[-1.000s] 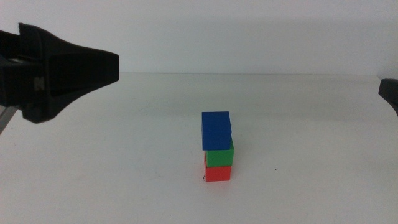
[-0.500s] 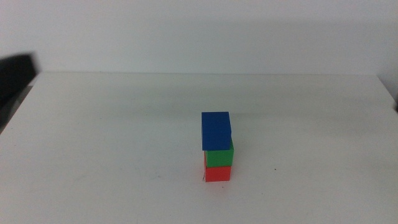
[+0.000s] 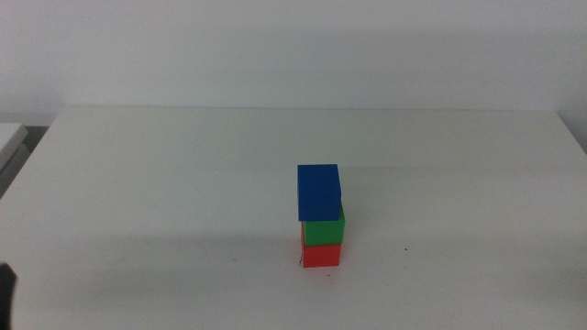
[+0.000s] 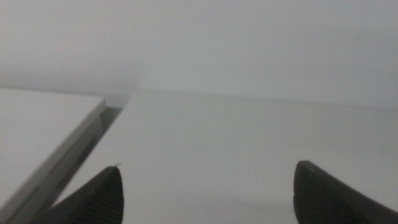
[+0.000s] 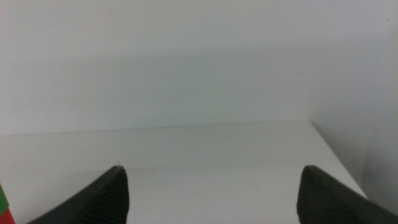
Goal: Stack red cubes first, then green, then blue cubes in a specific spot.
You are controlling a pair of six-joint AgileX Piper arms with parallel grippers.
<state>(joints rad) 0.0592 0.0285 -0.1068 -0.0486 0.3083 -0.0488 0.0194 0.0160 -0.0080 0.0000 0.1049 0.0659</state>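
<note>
Stack is up on the white bench [image 3: 165,174]: red cube [image 3: 322,254] at the bottom, green cube [image 3: 324,230] on it, blue cube [image 3: 319,192] on top, skewed a bit and overhanging the green. Small black ticks on the bench beside the red cube's base.

Left hand [image 4: 208,193]: jaws wide apart, nothing between them, bare bench ahead of it, well clear of the stack. Right hand [image 5: 213,196]: jaws wide apart, empty; a sliver of the green and red cubes shows just outside one jaw.
</note>
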